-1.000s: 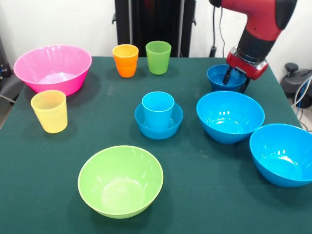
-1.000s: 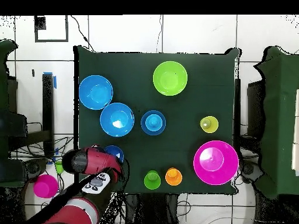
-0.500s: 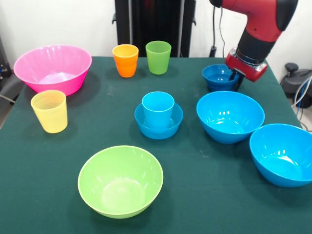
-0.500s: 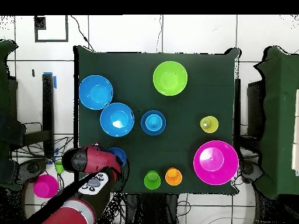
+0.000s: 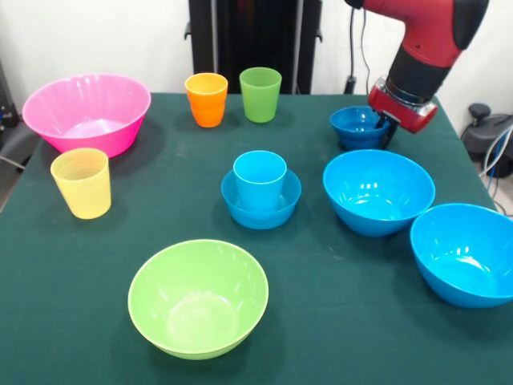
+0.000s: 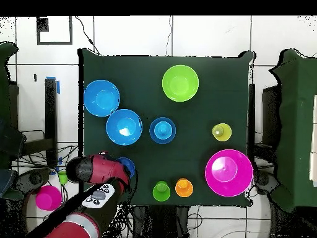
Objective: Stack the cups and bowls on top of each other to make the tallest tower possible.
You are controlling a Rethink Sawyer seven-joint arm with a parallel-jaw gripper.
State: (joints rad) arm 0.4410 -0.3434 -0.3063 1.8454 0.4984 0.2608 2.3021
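My gripper (image 5: 385, 128) is shut on the right rim of a small dark blue bowl (image 5: 357, 127) at the table's far right, with the bowl still on the cloth. In the overhead view the arm (image 6: 99, 173) covers most of that bowl (image 6: 127, 165). A light blue cup (image 5: 260, 180) stands inside another small blue bowl (image 5: 261, 210) at the centre. Two large blue bowls (image 5: 378, 192) (image 5: 466, 253) sit on the right and a lime green bowl (image 5: 198, 297) at the front. The pink bowl (image 5: 86, 112), yellow cup (image 5: 81, 183), orange cup (image 5: 207, 99) and green cup (image 5: 260, 94) stand apart. No tower stands.
A dark green cloth (image 5: 337, 321) covers the table. Black equipment (image 5: 252, 36) stands behind the far edge. A pink object (image 6: 47, 197) lies off the table beside the arm.
The gripper closed on the small dark blue bowl's rim and shifted it slightly left. Everything else stayed put.
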